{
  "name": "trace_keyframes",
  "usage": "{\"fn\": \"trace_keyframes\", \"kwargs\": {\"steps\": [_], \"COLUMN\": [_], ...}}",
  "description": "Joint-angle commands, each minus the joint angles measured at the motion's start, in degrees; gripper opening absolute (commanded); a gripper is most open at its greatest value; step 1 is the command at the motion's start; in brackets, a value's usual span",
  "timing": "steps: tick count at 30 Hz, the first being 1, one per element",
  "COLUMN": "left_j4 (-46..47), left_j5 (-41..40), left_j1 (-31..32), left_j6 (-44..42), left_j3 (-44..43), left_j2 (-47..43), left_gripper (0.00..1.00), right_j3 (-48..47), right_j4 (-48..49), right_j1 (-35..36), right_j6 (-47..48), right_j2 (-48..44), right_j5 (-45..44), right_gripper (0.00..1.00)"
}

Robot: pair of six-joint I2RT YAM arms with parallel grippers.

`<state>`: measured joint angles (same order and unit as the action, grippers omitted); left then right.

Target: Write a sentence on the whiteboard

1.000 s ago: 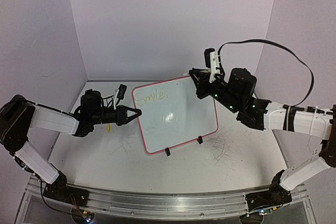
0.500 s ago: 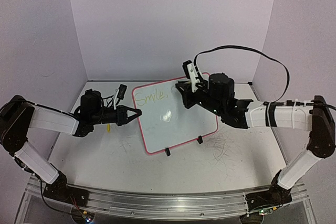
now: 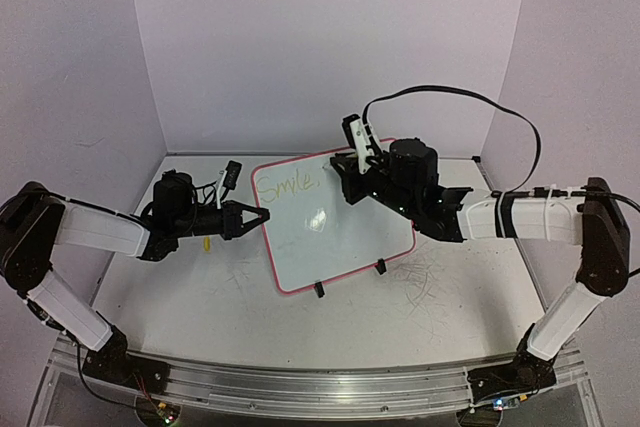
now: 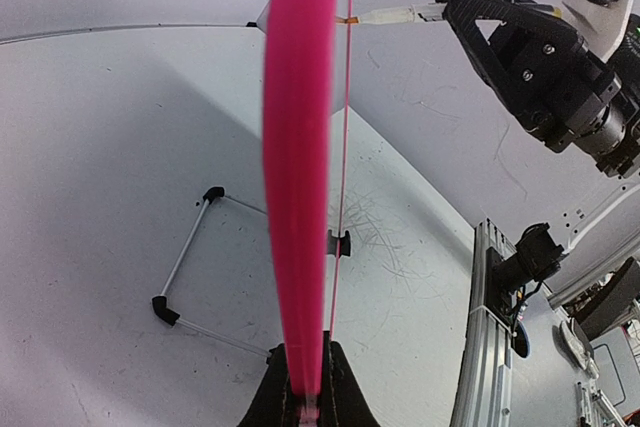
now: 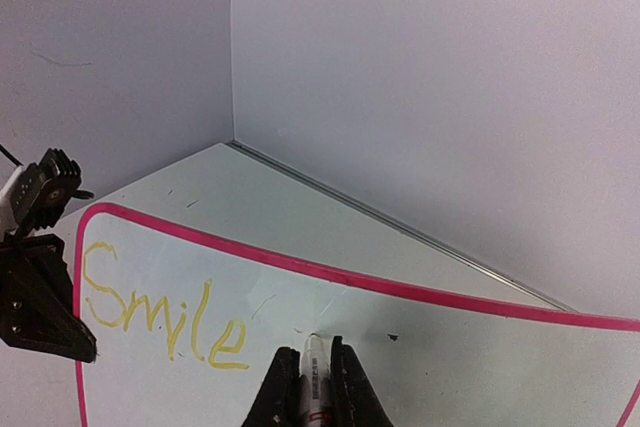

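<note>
The whiteboard (image 3: 345,232), pink-framed, stands tilted mid-table. The yellow word "Smile," (image 3: 288,185) is at its top left; in the right wrist view it reads "Smile" (image 5: 160,315). My left gripper (image 3: 262,215) is shut on the board's left edge; the left wrist view shows the pink edge (image 4: 300,197) between its jaws (image 4: 305,402). My right gripper (image 3: 340,169) is shut on a white marker (image 5: 316,385). The marker's tip rests at the board surface (image 5: 450,367) just right of the word. The marker also shows in the left wrist view (image 4: 385,17).
Two black clip feet (image 3: 319,289) hold the board's lower edge. A wire stand (image 4: 190,267) sits behind the board. A small yellow object (image 3: 205,242) lies under the left arm. Old scribble marks (image 3: 425,272) cover the table right of the board. Walls close in on three sides.
My right arm has swung left from the board's upper right corner and brought the marker to just after "Smile,". The left gripper and the board have not moved.
</note>
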<state>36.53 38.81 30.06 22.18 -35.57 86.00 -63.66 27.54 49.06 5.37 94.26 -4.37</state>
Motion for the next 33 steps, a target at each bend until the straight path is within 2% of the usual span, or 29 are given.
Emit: {"fn": "trace_keyframes", "kwargs": {"steps": [1, 11, 33], "left_j4": [-2.3, -2.4, -2.4], "left_j5": [-1.8, -1.7, -1.2], "left_j1": [0.5, 0.5, 0.6], "left_j6": [-4.2, -4.2, -3.9], "left_j3": [-0.7, -0.7, -1.0], "left_j2": [-1.0, -0.9, -0.4], "left_gripper": [0.00, 0.00, 0.00], "right_j3": [-2.4, -2.5, 5.9], "right_j4": [3.3, 3.1, 1.6], "right_j1": [0.2, 0.2, 1.6], "right_j6": [0.4, 0.4, -3.3], "right_j2": [0.1, 1.4, -2.9], "right_j5": [-1.3, -2.3, -3.1], "right_gripper": [0.00, 0.00, 0.00]}}
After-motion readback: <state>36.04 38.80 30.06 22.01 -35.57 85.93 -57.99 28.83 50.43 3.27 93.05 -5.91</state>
